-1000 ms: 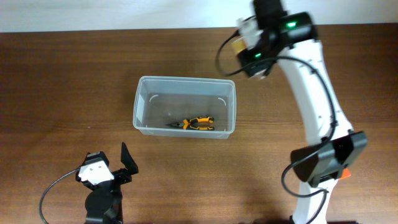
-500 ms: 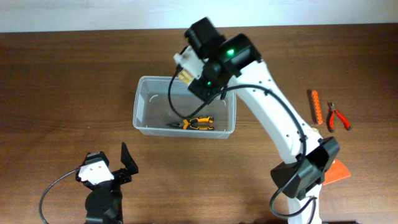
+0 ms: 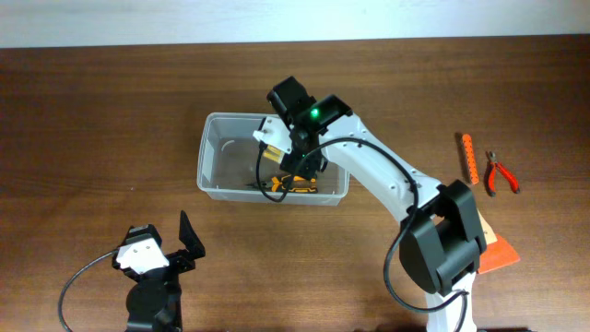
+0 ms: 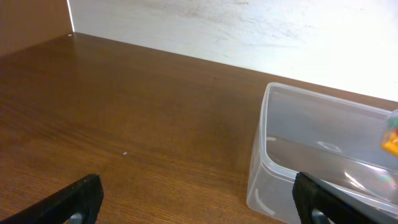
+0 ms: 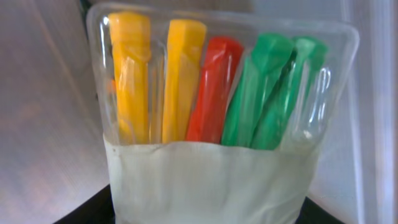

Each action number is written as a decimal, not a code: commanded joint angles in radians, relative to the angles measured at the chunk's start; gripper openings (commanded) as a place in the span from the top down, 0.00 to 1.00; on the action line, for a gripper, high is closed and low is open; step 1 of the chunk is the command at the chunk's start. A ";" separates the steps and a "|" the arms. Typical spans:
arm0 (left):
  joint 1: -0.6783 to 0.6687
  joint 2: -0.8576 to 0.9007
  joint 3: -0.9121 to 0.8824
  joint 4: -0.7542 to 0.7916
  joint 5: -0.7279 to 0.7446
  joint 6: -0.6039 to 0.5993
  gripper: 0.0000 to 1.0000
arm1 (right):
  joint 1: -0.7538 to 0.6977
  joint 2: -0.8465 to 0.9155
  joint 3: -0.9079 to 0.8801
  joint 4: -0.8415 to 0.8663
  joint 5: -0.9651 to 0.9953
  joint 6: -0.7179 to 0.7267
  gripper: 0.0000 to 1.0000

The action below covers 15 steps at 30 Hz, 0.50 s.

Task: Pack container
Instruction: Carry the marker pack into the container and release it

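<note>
The clear plastic rectangular tub (image 3: 214,157), translucent with rounded corners, sits open-topped right under my right pincer (image 3: 275,146). That pincer dips inside it, clamped on a clear blister pack of yellow, red and green sticks (image 5: 211,93), with yellow-and-black pliers (image 3: 297,183) just beneath. My left pincer (image 4: 199,205) gapes wide and empty, the tub ahead to its right.
</note>
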 commanded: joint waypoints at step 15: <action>-0.003 -0.006 -0.003 -0.002 -0.003 0.009 0.01 | -0.002 0.000 -0.082 0.122 -0.034 0.011 0.31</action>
